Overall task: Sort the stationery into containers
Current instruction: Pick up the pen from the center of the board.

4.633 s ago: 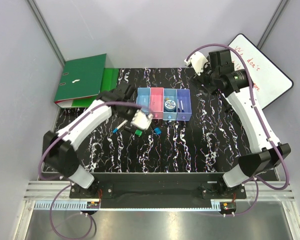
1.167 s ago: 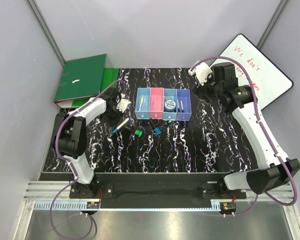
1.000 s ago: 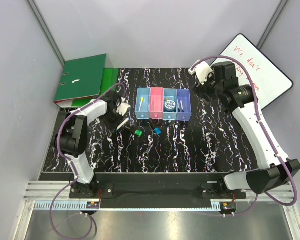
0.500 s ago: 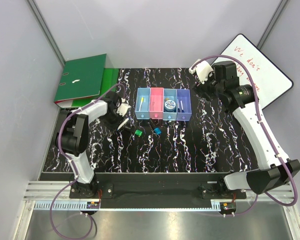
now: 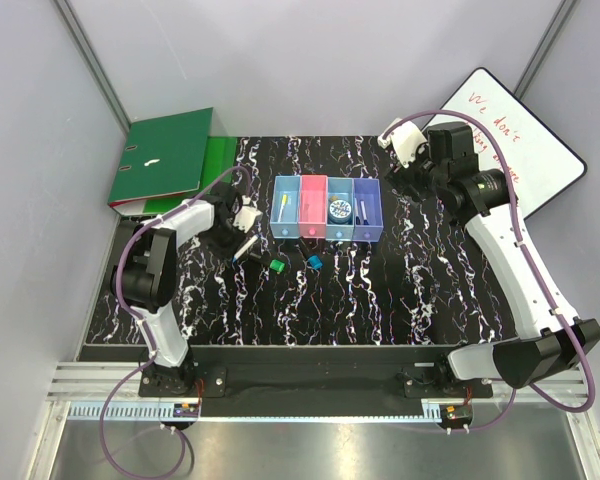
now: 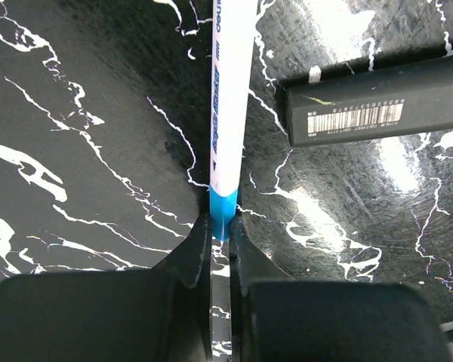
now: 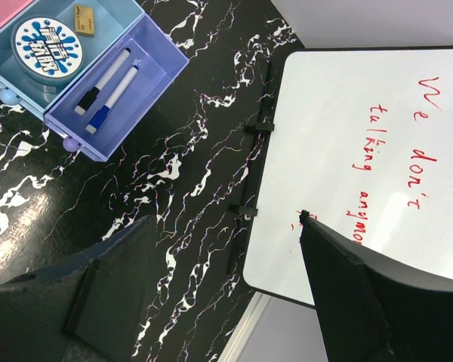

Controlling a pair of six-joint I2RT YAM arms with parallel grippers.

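A white marker with a blue cap lies on the black marbled table. My left gripper is shut on the tip of that cap, low on the table left of the containers. In the top view the marker slants away from the left gripper. The four joined bins run light blue, pink, blue, purple. The blue bin holds a round tape roll and the purple one holds two markers. My right gripper hangs open and empty above the whiteboard's edge.
A black bar with a barcode label lies right of the marker. A green piece and a blue piece sit in front of the bins. Green binders fill the back left corner, and a whiteboard leans at the back right.
My left gripper has come down over the marker's cap end and closed on it. The right arm has stayed where it was.
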